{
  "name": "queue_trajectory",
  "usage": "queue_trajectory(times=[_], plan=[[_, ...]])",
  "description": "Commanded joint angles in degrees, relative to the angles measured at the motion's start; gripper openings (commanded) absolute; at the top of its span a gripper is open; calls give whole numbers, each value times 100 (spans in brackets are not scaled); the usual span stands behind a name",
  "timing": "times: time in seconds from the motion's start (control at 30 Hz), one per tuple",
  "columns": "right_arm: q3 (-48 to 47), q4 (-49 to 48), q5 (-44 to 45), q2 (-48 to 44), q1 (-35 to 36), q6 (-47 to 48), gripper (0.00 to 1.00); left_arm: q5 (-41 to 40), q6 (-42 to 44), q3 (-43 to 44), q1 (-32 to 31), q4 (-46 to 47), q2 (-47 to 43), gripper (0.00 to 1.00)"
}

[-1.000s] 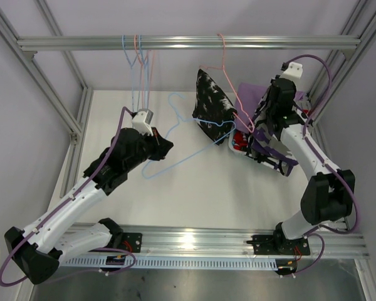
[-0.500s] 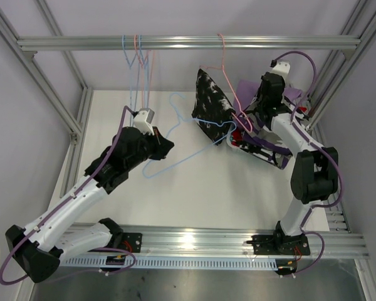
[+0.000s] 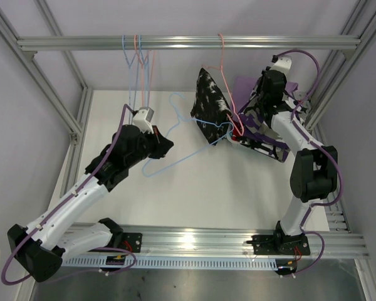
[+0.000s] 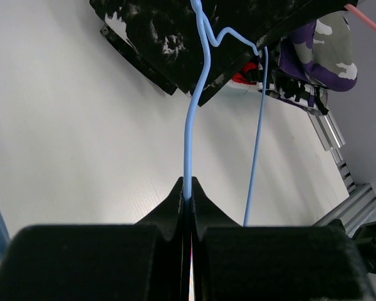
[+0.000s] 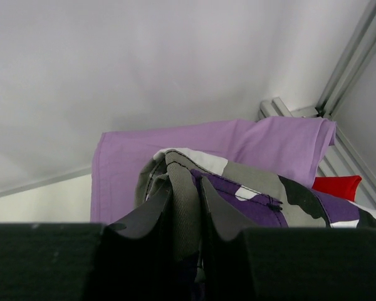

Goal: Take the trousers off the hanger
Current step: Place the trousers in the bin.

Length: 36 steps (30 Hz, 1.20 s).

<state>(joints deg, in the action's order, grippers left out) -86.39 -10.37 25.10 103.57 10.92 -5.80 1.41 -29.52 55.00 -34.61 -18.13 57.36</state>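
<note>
Nearest, the left gripper [image 4: 188, 191] is fully closed on the thin wire of the blue hanger [image 4: 189, 144], which reaches toward the black trousers [image 3: 210, 103] hanging in the middle. I cannot tell which hanger carries them. Farther right, the right gripper [image 5: 185, 188] is pinched on a fold of the print trousers [image 5: 257, 188], above the lilac trousers [image 5: 207, 141] and the red trousers [image 5: 335, 188]. I think the print pair should be drawn away from the pink hanger [image 3: 224, 69] before any release, so that the cloth does not catch.

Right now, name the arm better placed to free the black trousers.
Right, probably: the right gripper, holding print trousers, is beside the black trousers; the left gripper clamps the blue hanger.
</note>
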Motion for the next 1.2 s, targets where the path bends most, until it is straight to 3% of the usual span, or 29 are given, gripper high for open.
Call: queue_trajectory(times=[0.0,0.2,0.5,0.53,0.57,0.6,0.63,0.73,1.17], plan=[[-502,-1309,-225,-118,16,-175,0,96,-1,239,77,284,-76,0],[-721,-1388,-374,5,24,-246,0,228,-36,265,121,266,20,0],[-942,-1239,-928,980,60,-492,0,246,-28,274,121,266,47,0],[-906,-1222,-963,1051,60,-570,3,246,-28,274,130,266,47,0],[-880,-1100,-1007,1182,60,-597,35,246,-28,274,121,249,56,0],[-880,-1020,-1060,1244,68,-606,54,263,-28,283,130,257,56,0],[-897,-924,-1199,1297,68,-615,59,272,-19,274,130,266,47,0],[-819,-651,-1315,1254,68,-589,99,325,-28,274,121,275,73,0],[-275,245,-973,-432,60,-404,99,439,-1,283,121,275,-23,0]])
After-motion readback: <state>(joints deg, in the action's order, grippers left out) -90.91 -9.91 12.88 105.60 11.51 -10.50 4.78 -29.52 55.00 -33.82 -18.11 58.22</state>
